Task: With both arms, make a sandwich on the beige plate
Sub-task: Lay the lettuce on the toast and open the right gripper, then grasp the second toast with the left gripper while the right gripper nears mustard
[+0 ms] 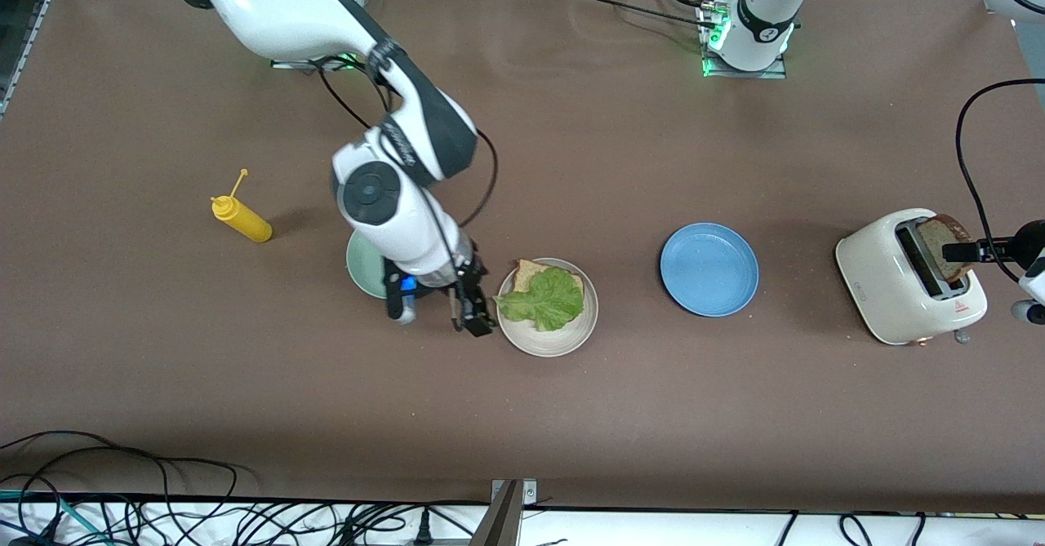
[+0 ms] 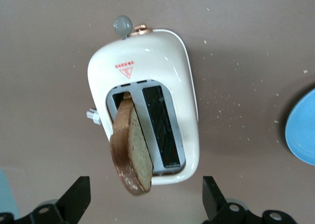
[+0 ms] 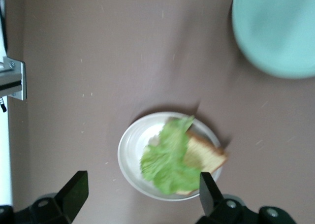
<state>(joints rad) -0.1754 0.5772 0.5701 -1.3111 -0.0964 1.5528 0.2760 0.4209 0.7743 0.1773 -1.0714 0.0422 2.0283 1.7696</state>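
Now lettuce-topped bread (image 1: 545,293) on beige plate (image 1: 549,340), just beside spread right pincer (image 1: 473,317) (left pincer (image 2: 145,199) spread too)

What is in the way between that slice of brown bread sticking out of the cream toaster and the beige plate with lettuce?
Only the round blue plate lies on the table between the cream toaster and the beige plate. It is low and flat, so a lifted brown bread slice would probably pass over it.
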